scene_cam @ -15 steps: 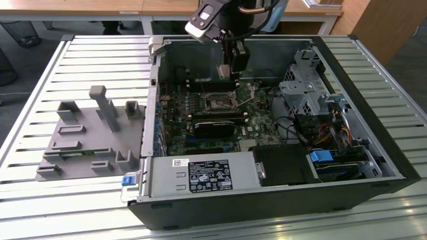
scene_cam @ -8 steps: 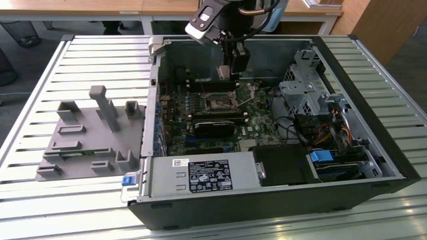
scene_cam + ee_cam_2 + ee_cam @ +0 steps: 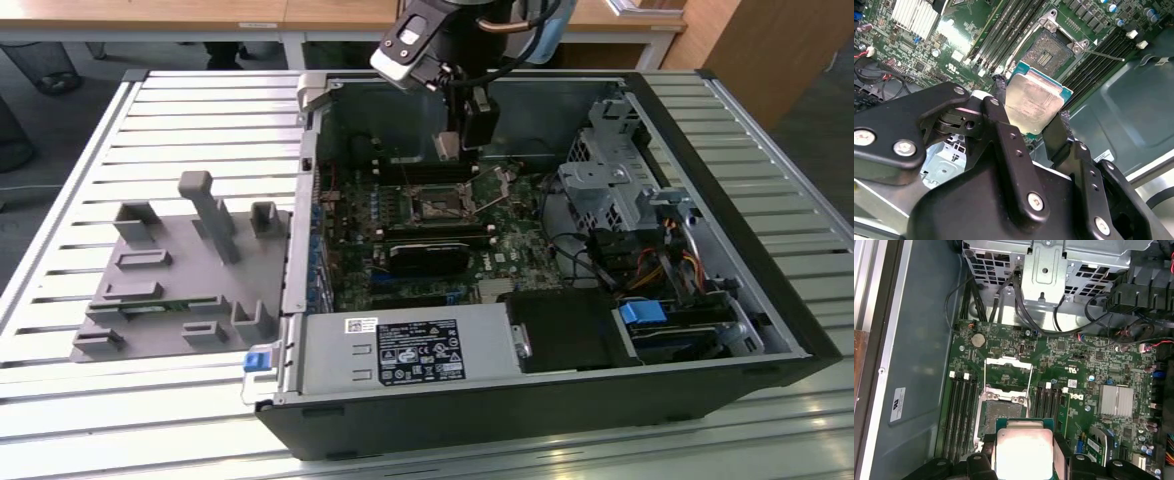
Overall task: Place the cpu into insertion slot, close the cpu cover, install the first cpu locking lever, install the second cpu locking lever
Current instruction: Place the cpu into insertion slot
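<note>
item: cpu [image 3: 1033, 100]. small flat square chip with a dull silver-grey metal top and a thin green edge showing round it.

handling, as a judgement: light, stiff and smooth-sided, and likely delicate on its underside. you take it by two opposite edges only, kept level, with modest force.

state: the gripper [image 3: 1032, 106] is clenched on the cpu, one finger on each opposite edge.

location: held in the air inside the open computer case [image 3: 747, 330], over the green circuit board [image 3: 1079, 360], near the insertion slot [image 3: 1004, 412] but not yet in it. the slot lies bare. the cpu cover [image 3: 1004, 361] looks swung open just beside it. the case sits on the slatted bench [image 3: 200, 110].
</note>
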Controlling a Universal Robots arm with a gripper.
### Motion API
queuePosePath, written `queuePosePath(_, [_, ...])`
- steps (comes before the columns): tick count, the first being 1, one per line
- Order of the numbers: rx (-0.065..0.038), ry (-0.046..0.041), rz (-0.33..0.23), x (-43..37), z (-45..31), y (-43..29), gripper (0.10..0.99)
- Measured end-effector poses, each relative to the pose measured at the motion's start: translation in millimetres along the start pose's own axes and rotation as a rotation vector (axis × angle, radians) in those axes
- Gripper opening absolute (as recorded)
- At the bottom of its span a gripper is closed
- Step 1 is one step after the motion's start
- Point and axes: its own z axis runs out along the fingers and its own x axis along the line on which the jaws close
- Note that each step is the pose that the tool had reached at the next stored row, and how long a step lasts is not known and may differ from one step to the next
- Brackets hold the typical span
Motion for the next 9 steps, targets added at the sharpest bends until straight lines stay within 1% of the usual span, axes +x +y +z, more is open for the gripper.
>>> queuePosePath(9, [0.0, 0.0002, 0.0, -0.1, 2.7, -0.2, 0.541])
